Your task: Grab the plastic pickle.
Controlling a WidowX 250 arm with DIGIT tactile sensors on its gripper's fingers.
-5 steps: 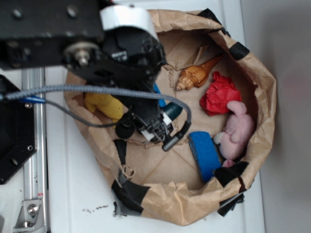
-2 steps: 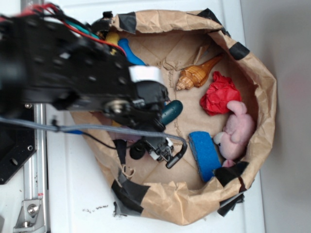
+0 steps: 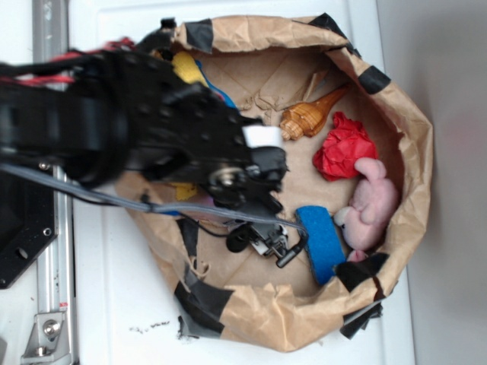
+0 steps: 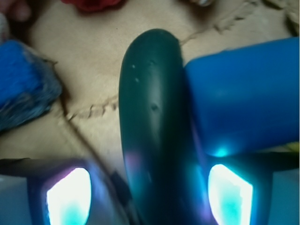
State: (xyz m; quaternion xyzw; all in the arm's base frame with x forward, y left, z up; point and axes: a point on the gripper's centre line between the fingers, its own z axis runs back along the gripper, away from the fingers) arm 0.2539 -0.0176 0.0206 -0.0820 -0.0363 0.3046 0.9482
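hand spread wide, one finger each side of the plastic pickle, which lies on the brown paper bag floor, pressed against the blue bottle. approach looks finished; closing and lifting remain.

The exterior view is evenly lit with soft, diffuse light and no harsh glare. In the exterior view the robot arm is smeared with motion blur, its black surfaces swallowing detail, while the paper bag stays fairly sharp and casts a soft shadow onto its inner floor. The wrist view is soft throughout. The plastic pickle carries a faint sheen, and 2 fingertips at the bottom edge glow washed-out white-cyan, fully out of focus.
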